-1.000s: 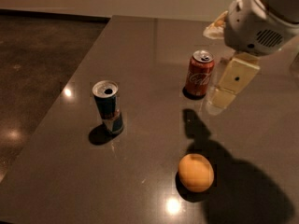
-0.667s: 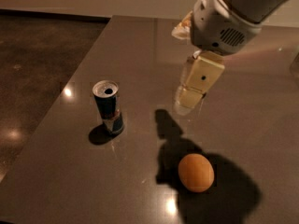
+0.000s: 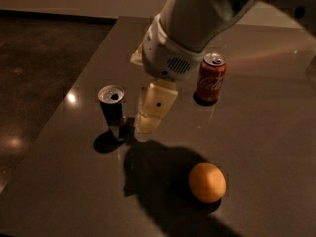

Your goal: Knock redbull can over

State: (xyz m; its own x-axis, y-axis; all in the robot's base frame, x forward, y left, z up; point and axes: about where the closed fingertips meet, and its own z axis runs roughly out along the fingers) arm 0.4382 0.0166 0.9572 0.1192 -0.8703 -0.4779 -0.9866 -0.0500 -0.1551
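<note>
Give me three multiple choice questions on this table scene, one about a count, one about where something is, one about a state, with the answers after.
1. How many drink cans stand on the table?
A. one B. two C. three
2. Where is the gripper?
A. out over the floor B. at the table's far corner C. low, close beside the redbull can
3. What state is the redbull can in?
A. upright B. lying on its side C. crushed flat

Answers:
1 B: the redbull can and the red Coca-Cola can are the only cans.
2 C: its tip hangs right next to that can.
3 A: its opened top faces up.
</note>
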